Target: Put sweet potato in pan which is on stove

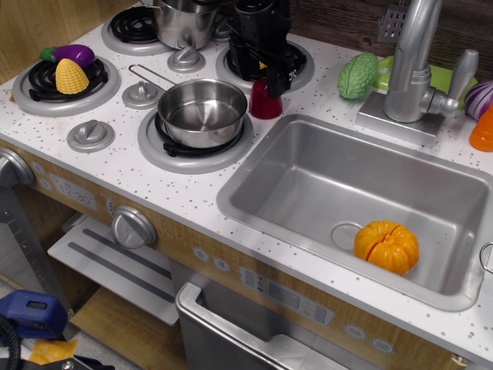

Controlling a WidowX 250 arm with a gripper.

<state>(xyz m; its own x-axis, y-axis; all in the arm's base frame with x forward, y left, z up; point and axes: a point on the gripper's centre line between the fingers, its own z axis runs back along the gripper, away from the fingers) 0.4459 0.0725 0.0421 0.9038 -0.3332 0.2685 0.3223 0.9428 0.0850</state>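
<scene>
We see the gripper (275, 77) open above the sweet potato (266, 100), just right of the pan (202, 112) on the stove (115, 123).

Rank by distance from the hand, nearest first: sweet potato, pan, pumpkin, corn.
From the hand:
1. sweet potato, right under it.
2. pan, front right burner.
3. corn, far left burner.
4. pumpkin, in the sink; close to corn, ranking unsure.

The stove (92, 166) is white with dark speckles and grey rings. The pan (202, 112) is shiny steel, the sweet potato (266, 99) maroon, the pumpkin (387, 247) orange, the corn (71, 76) yellow.
</scene>
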